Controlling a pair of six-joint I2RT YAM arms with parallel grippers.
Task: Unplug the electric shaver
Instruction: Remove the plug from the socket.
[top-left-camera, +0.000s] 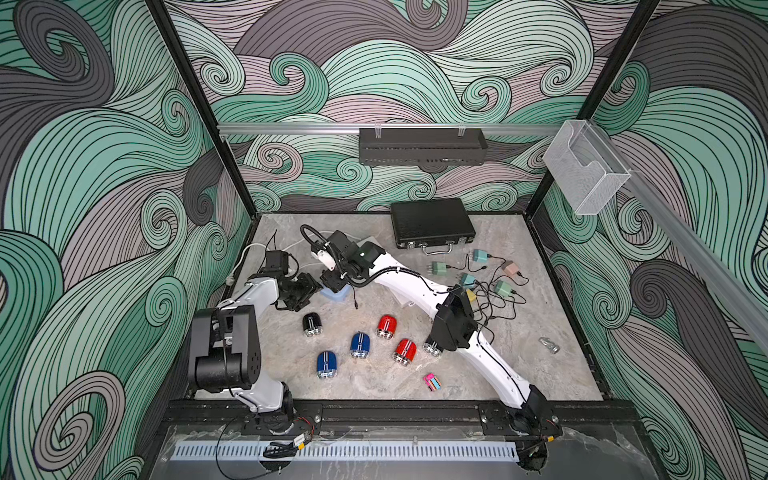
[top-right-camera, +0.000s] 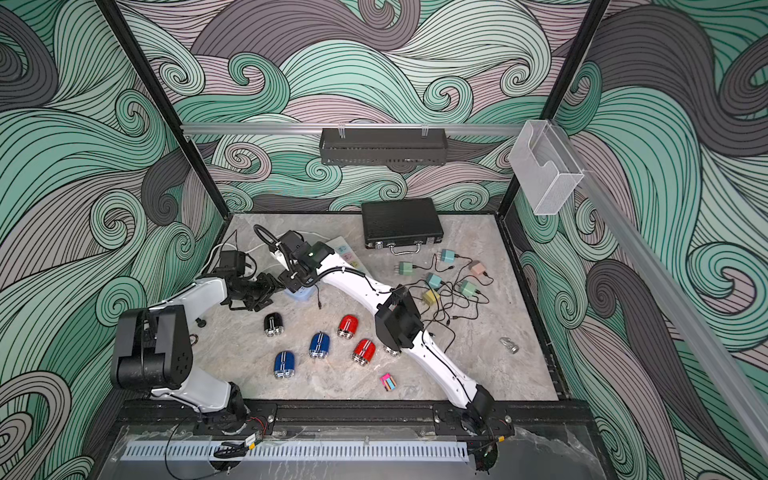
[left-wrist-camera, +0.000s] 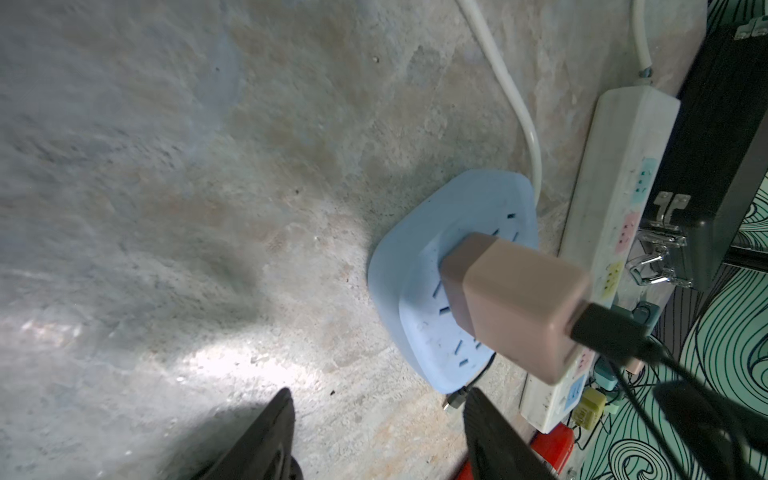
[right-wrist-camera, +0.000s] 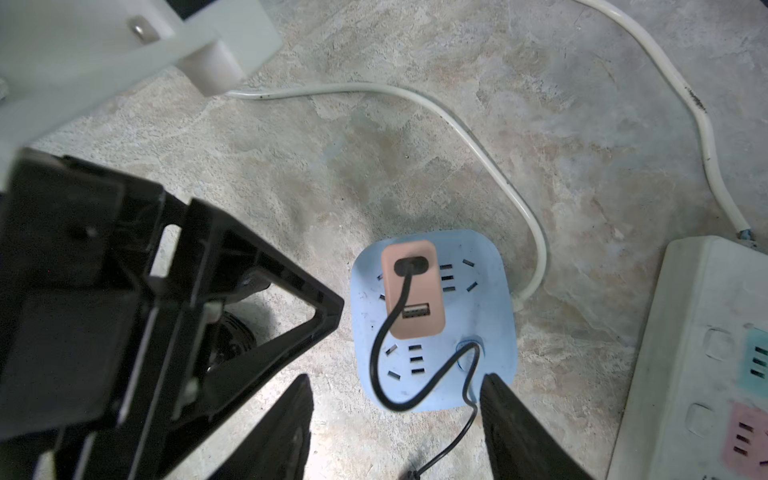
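Observation:
Several electric shavers lie loose on the table, among them a black one (top-left-camera: 311, 324), a red one (top-left-camera: 386, 326) and a blue one (top-left-camera: 360, 345). A pink charger (right-wrist-camera: 411, 291) is plugged into the blue socket block (right-wrist-camera: 432, 324). Its black cable (right-wrist-camera: 376, 353) loops over the block and its free plug (left-wrist-camera: 455, 399) lies on the table, joined to no shaver. My right gripper (right-wrist-camera: 395, 378) hangs open over the block's near edge, with the cable running between its fingers. My left gripper (left-wrist-camera: 379, 392) is open and empty beside the block.
A white power strip (right-wrist-camera: 685, 332) lies just right of the block, its white cord (right-wrist-camera: 478, 137) curving past. A black case (top-left-camera: 432, 222) stands at the back. Several chargers with tangled cables (top-left-camera: 478, 274) lie right of the right arm. A pink card (top-left-camera: 432, 381) lies near the front.

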